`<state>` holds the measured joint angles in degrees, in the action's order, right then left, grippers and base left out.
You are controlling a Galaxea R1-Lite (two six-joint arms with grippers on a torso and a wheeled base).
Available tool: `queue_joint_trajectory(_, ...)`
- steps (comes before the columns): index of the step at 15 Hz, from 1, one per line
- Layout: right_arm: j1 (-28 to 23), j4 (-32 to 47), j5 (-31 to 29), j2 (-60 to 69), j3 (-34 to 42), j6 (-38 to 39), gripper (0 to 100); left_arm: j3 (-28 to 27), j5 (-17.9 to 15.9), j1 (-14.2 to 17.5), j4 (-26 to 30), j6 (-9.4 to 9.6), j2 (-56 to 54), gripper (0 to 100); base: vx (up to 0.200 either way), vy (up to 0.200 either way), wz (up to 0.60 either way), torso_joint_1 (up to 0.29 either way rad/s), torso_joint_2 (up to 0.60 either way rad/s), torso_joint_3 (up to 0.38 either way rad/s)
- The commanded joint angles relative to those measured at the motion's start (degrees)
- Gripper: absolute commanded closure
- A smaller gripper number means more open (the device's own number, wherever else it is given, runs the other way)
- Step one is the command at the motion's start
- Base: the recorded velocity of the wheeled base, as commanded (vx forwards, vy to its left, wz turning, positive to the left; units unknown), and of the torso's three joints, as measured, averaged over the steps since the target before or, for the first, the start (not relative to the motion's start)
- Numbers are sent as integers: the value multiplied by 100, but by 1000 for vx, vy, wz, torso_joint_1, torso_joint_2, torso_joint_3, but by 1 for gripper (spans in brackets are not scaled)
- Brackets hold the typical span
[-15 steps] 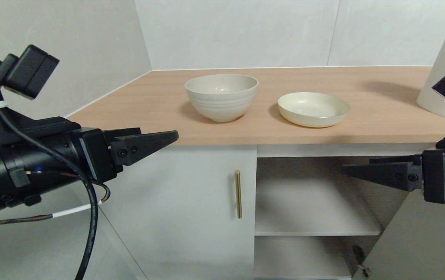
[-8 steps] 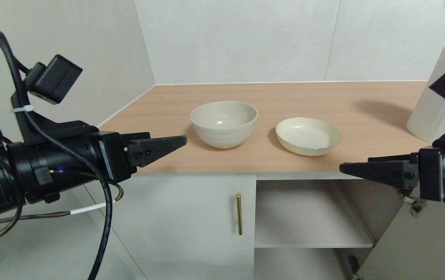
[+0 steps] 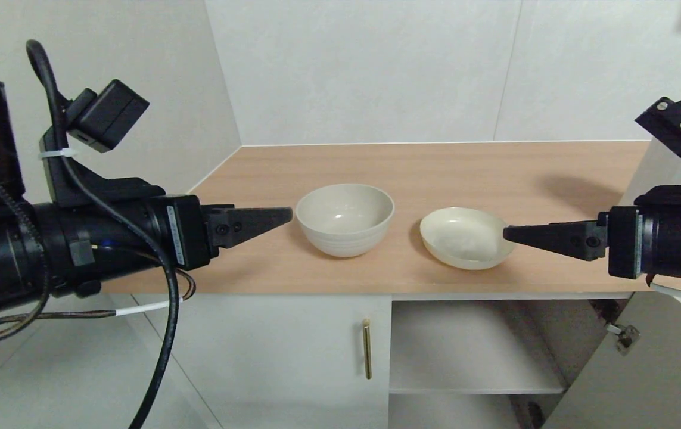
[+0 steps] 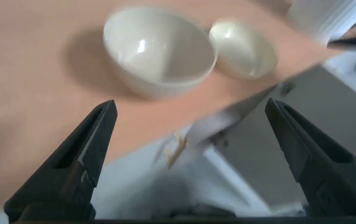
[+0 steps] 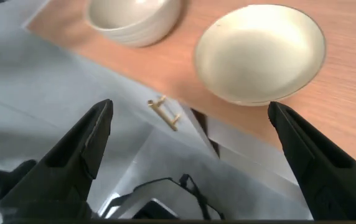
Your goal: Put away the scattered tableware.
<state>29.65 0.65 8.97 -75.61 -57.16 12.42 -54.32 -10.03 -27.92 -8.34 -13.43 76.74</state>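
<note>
Cream bowl (image 3: 345, 217) sat on the worktop (image 3: 435, 170), shallow dish (image 3: 464, 237) just beside it at 3 o'clock. Your left tool (image 3: 280, 215) hovered at the bowl's 9 o'clock, jaws wide; your right tool (image 3: 510, 233) at the dish's 3 o'clock, jaws wide too. Below lay a cupboard shelf (image 3: 471, 342).

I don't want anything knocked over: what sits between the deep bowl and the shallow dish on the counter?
Nothing. Only bare wooden countertop separates the bowl from the dish, and the two stand apart. The head view shows this.
</note>
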Motion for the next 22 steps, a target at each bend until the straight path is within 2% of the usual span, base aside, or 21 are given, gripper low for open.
queue_joint_trajectory(1, -91, 217, -220, -437, -348, 23, 0, -254, 28, 32, 500, -10, -19, 0, 0, 0, 0, 0, 0, 0)
queue_joint_trajectory(2, -91, 647, -642, -613, -700, 94, 0, -307, 28, 41, 667, -36, -10, 0, 0, 0, 0, 0, 0, 0)
queue_joint_trajectory(3, -82, 1060, -1064, -763, -1025, 313, 0, -369, 28, 41, 684, -318, 25, 0, 0, 0, 0, 0, 0, 0)
queue_joint_trajectory(4, -82, 1139, -1143, -780, -1095, 428, 0, -439, 28, 32, 684, -494, 52, 0, 0, 0, 0, 0, 0, 0)
queue_joint_trajectory(5, -82, 1166, -1231, -842, -1174, 560, 0, -676, 36, 32, 790, -1065, 175, 0, 0, 0, 0, 0, 0, 0)
queue_joint_trajectory(6, -82, 1175, -1363, -894, -1201, 577, 0, -870, 45, 32, 983, -1337, 289, 0, 0, 0, 0, 0, 0, 0)
queue_joint_trajectory(7, -82, 1175, -1389, -903, -1210, 577, 0, -896, 45, 32, 1018, -1364, 315, 0, 0, 0, 0, 0, 0, 0)
queue_joint_trajectory(8, -82, 1139, -1846, -1105, -1210, 586, 0, -1221, 195, 32, 1431, -1680, 570, 0, 0, 0, 0, 0, 0, 0)
queue_joint_trajectory(10, -82, 1060, -2119, -1228, -1210, 595, 0, -1467, 450, 14, 1493, -2137, 904, 0, 0, 0, 0, 0, 0, 0)
queue_joint_trajectory(11, -82, 981, -2128, -1228, -1201, 603, 0, -1555, 546, -12, 1493, -2304, 1045, 0, 0, 0, 0, 0, 0, 0)
queue_joint_trajectory(15, -82, 964, -2128, -1228, -1166, 603, 0, -1863, 1056, -126, 1493, -2761, 1801, 0, 0, 0, 0, 0, 0, 0)
queue_joint_trajectory(18, -91, 964, -2128, -1211, -1157, 612, 0, -2065, 1082, -126, 1493, -3148, 2161, 0, 0, 0, 0, 0, 0, 0)
queue_joint_trajectory(22, -91, 964, -2128, -1176, -1131, 603, 0, -2135, 1082, -126, 1484, -3218, 2319, 0, 0, 0, 0, 0, 0, 0)
